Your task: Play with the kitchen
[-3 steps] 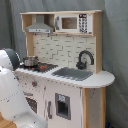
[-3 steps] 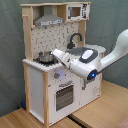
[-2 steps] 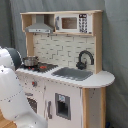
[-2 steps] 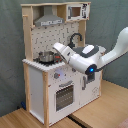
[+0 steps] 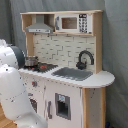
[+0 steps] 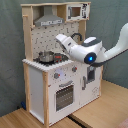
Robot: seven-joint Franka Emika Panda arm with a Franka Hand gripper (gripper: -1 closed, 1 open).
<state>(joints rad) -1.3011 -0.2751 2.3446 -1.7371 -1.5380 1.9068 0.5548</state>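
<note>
Kitchen [image 6: 55, 80] stands upright, the arm [image 6: 82, 49] held in front of it; jaws' state I cannot tell.

I can read no text, label, brand or number anywhere on the kitchen [image 5: 65, 75] in either exterior view from here.

One kitchen [image 5: 65, 65]; one pot [image 6: 46, 55]; one arm [image 6: 92, 49]
</note>
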